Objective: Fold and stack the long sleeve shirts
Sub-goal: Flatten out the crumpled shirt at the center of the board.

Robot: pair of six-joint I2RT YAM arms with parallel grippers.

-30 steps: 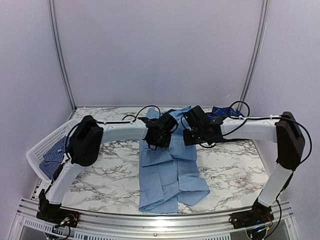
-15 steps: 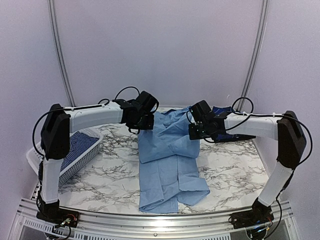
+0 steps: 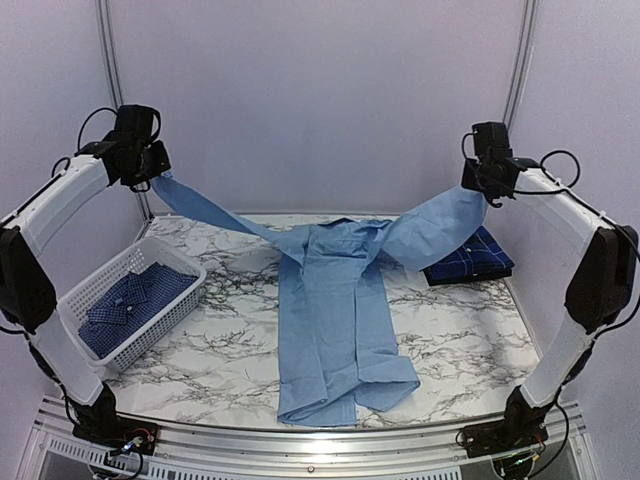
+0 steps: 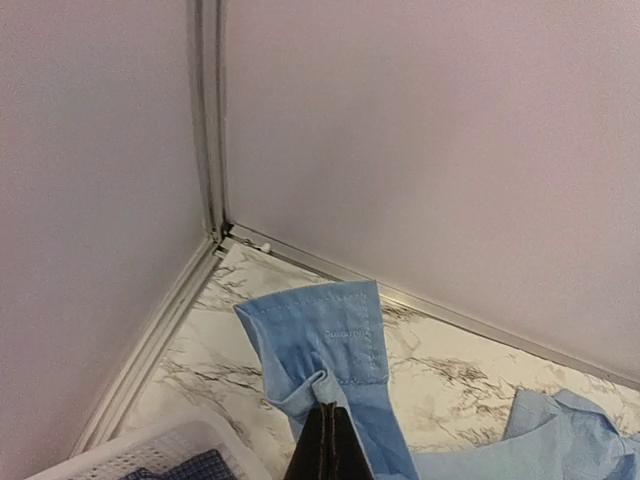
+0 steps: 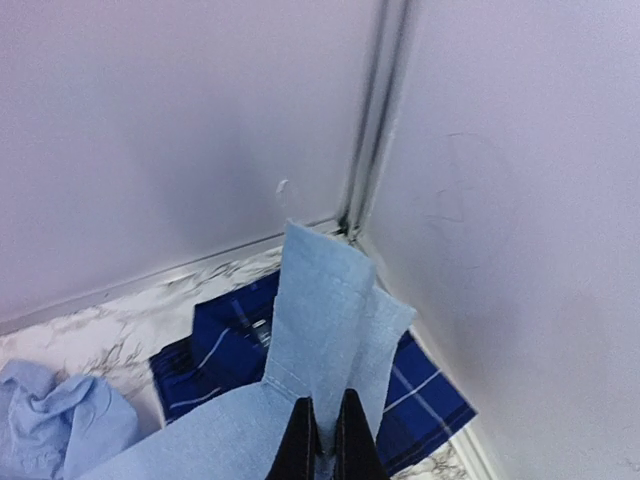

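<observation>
The plain light blue shirt (image 3: 335, 320) lies lengthwise in the middle of the marble table, collar at the far end. My left gripper (image 3: 152, 172) is raised high at the far left, shut on the shirt's left sleeve cuff (image 4: 325, 345). My right gripper (image 3: 487, 190) is raised high at the far right, shut on the right sleeve cuff (image 5: 320, 300). Both sleeves stretch up and outward from the shoulders. The folded dark navy plaid shirt (image 3: 470, 258) lies at the back right and also shows in the right wrist view (image 5: 235, 350). The blue-and-white check shirt (image 3: 130, 305) lies in the basket.
A white plastic basket (image 3: 100, 275) stands at the left edge of the table; its corner shows in the left wrist view (image 4: 190, 445). Pale walls with metal corner posts (image 3: 115, 80) close in behind and beside both raised grippers.
Both grippers have risen from the shirt's shoulders and swung far outward and up, drawing the two sleeves out taut to either side. The plaid shirt and the basket's contents are now uncovered.
</observation>
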